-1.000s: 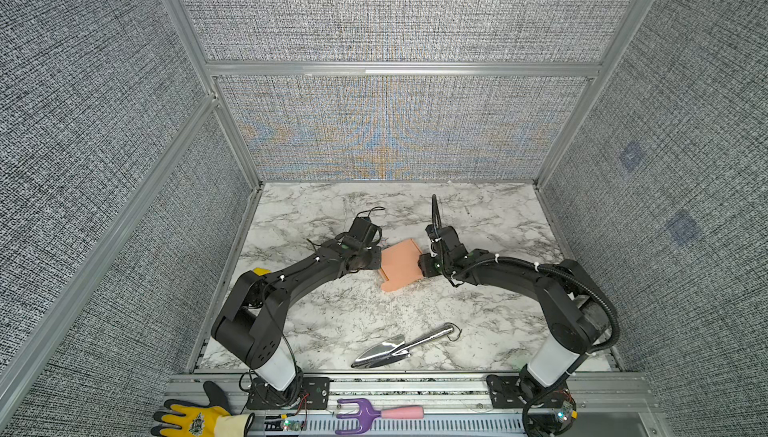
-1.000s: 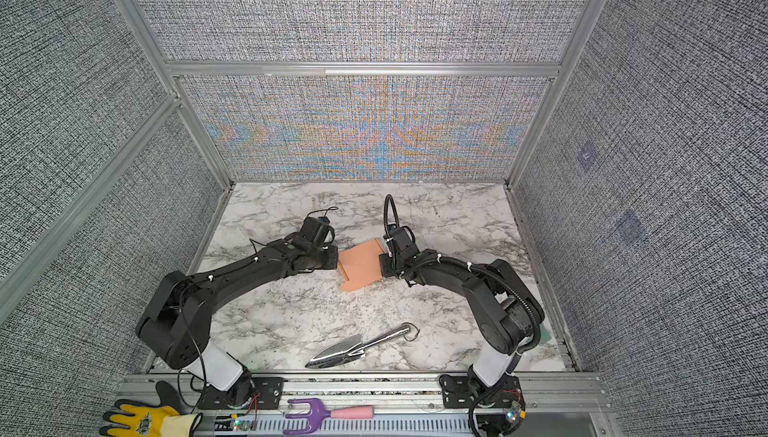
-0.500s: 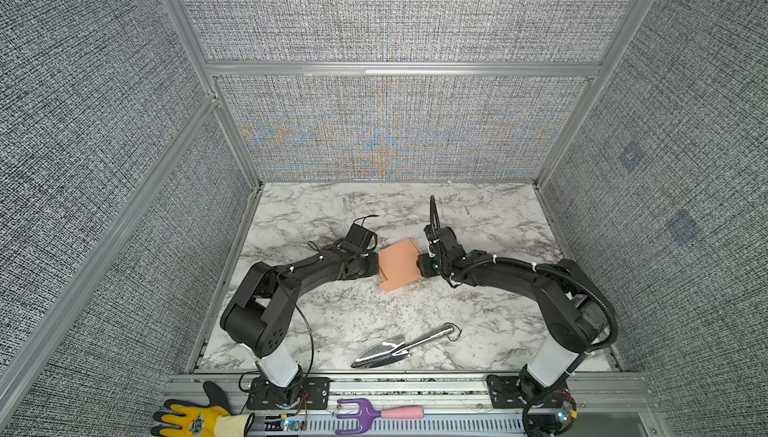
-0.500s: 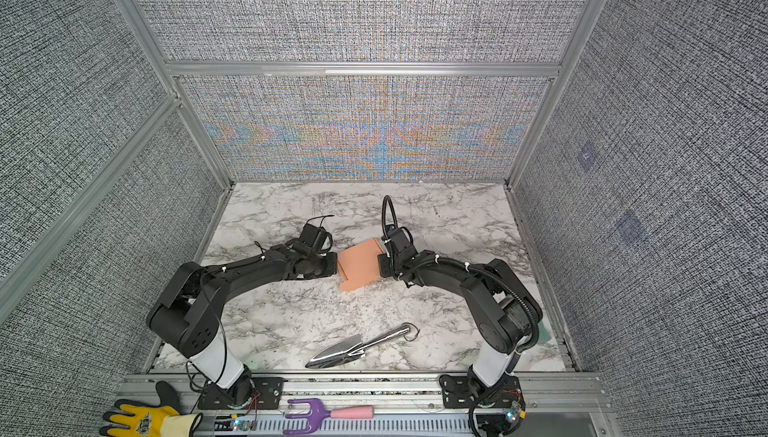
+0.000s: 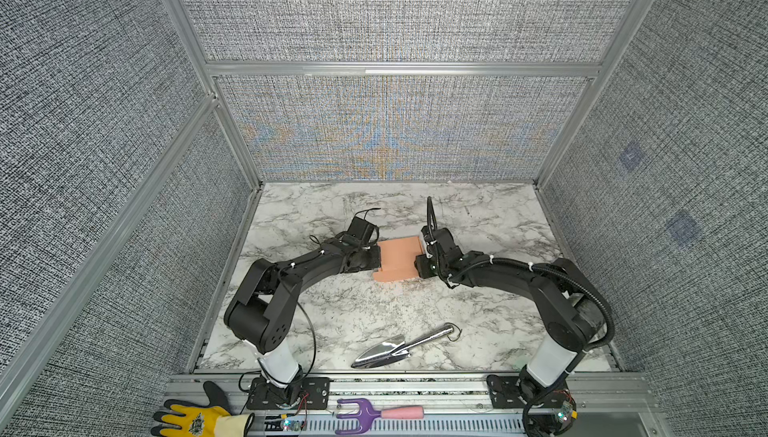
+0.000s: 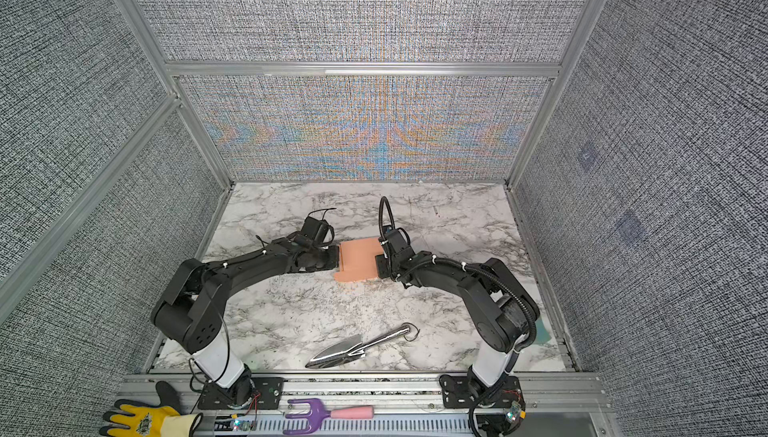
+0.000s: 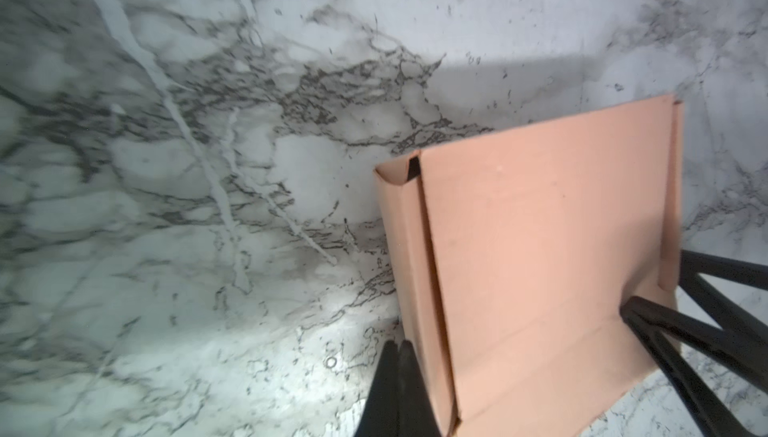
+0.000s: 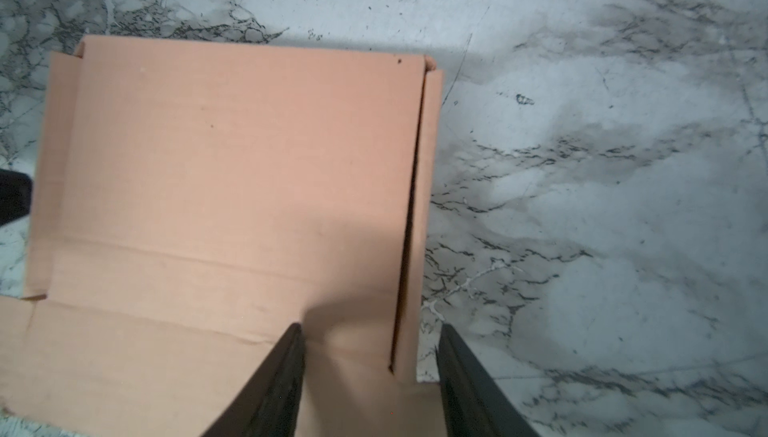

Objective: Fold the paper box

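Two black arms meet over the middle of the marble table [image 5: 332, 318] in both top views, one on each side of the paper box [image 5: 397, 256]. The box lies near the table's centre, well behind a metal trowel [image 5: 399, 347]. The left hand [image 5: 375, 258] is at the box's left edge and the right hand [image 5: 420, 265] at its right edge. From up here I cannot tell how their jaws stand. A yellow glove [image 6: 145, 422] and a purple garden fork [image 6: 316, 414] lie on the front rail, off the table.

Left wrist view: the left hand [image 7: 397, 368] is pinched fully together with nothing between its fingers. Its tip is just beside a raised side wall of the paper box [image 7: 540, 248], which is doubled over into a narrow hollow strip. Across the pink panel, the right hand's fingers [image 7: 652, 318] reach the opposite edge.

Right wrist view: the right hand [image 8: 370, 343] stands at a middling gap, gripping nothing. One finger is over the flat panel of the paper box [image 8: 228, 164] and the other over bare table, with the upright side wall between them. A crease crosses the panel.
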You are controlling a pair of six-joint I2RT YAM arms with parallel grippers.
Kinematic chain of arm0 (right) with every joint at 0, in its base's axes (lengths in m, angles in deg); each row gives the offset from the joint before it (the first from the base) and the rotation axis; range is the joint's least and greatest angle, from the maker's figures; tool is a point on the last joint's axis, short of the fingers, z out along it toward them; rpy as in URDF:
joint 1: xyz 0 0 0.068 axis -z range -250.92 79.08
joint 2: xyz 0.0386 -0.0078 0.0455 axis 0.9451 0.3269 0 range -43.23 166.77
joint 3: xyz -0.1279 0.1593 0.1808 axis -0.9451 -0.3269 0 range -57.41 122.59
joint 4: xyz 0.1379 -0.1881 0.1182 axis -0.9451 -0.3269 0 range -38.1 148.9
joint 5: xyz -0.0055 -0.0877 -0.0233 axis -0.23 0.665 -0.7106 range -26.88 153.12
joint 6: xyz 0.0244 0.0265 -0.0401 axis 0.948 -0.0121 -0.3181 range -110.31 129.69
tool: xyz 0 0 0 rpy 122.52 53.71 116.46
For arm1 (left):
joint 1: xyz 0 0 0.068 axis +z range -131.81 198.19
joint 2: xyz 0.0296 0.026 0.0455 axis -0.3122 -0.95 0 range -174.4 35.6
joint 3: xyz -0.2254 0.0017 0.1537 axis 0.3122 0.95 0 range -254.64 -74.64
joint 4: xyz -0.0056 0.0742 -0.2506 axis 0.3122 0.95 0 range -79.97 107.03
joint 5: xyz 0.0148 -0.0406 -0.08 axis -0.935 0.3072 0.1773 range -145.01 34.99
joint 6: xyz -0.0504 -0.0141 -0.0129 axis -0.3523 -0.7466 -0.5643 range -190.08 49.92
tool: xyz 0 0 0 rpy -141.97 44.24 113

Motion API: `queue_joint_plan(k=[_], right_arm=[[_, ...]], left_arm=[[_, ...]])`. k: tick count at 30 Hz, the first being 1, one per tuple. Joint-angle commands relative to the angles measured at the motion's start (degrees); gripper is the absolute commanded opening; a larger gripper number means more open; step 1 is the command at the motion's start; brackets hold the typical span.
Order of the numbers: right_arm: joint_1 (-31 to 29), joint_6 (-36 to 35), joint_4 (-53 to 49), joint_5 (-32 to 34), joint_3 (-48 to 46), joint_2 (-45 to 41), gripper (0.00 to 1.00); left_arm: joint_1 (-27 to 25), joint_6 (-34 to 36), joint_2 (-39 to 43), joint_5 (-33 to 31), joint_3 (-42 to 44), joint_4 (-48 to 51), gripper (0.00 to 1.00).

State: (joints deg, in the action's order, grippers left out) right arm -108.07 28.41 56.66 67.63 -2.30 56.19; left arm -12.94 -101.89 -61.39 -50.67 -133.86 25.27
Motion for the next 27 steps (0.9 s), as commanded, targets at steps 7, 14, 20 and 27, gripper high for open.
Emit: queue_joint_plan(k=[7, 14, 20, 27], right_arm=[[-0.1, 0.2, -4.0, -1.0, 0.8, 0.1, 0.52], [-0.1, 0.3, -5.1, -1.8, 2.0, -0.3, 0.52], [-0.1, 0.5, -5.9, -1.6, 2.4, -0.7, 0.52], [0.0, 1.4, -5.8, -1.1, 1.5, -3.4, 0.52]], left_arm=[[0.7, 4.4, -2.0, -0.3, -6.1, 2.2, 0.00], [-2.4, 6.6, -8.7, -0.6, -13.8, 3.7, 0.04], [-3.4, 7.9, -13.9, -1.5, -18.2, 5.5, 0.04], [-3.5, 8.3, -16.6, -1.1, -17.8, 4.8, 0.04]])
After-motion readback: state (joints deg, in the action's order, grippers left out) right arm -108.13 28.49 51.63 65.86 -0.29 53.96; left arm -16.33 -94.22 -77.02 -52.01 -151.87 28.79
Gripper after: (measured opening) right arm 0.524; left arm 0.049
